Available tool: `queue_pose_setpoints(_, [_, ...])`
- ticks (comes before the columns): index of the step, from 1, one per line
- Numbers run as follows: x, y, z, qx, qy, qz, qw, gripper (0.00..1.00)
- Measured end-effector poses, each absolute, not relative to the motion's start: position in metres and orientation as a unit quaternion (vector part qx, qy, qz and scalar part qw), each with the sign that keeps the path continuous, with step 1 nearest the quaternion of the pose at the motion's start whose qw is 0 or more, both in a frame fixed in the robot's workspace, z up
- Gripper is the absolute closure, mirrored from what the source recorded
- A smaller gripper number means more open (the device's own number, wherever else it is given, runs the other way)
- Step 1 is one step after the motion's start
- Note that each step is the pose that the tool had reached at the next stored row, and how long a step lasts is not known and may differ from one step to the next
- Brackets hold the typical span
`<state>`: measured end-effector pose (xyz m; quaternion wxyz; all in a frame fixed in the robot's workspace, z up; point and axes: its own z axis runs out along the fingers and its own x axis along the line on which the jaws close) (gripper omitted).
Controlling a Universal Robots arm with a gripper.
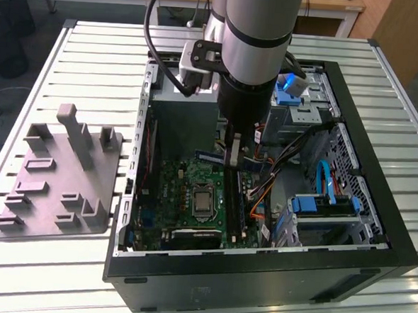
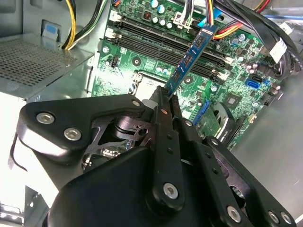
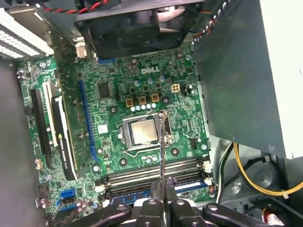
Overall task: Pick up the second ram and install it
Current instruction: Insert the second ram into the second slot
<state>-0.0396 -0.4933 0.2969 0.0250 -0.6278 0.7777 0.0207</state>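
In the exterior view, your gripper [image 1: 232, 147] hung inside the open case [image 1: 375, 230] over the motherboard [image 1: 185, 190], with the grey fixture [image 1: 59, 176] well apart on that view's left. In the second wrist view, the fingers were clamped on the middle of the ram [image 2: 191, 52], and one end reached out over the slots [image 2: 156, 40]. In the first wrist view, the ram [image 3: 162, 142] showed edge-on, crossing the slots [image 3: 151, 171]. You had the pick done and were carrying it to install, I judge. Seating it would call for lining its edge along a free slot.
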Motion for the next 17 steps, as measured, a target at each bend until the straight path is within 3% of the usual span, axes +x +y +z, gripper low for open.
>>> queue_pose_setpoints(17, [-0.0394, -0.4933, 0.2967, -0.601, 0.798, 0.020, 0.026, 0.86])
